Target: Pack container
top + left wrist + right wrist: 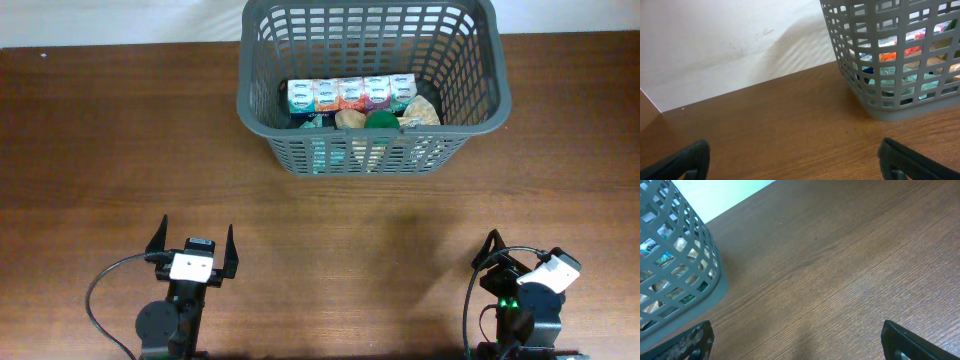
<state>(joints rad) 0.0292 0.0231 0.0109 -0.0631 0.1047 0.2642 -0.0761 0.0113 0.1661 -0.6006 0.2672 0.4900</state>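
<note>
The container, a large dark grey slotted basket point(370, 140), stands at the back middle of the wooden table. It holds a row of small colourful cartons point(350, 93), tan packets and a green item. It also shows in the left wrist view point(890, 107) at the upper right and in the right wrist view point(715, 287) at the left. My left gripper point(193, 243) is open and empty at the front left, its fingers point(795, 155) spread wide over bare wood. My right gripper point(492, 258) is open and empty at the front right, its fingers point(797, 340) spread wide.
The brown wooden table point(120, 150) runs across the whole view. A white wall or surface point(120, 20) lies beyond its back edge. Black cables loop beside both arm bases at the front edge.
</note>
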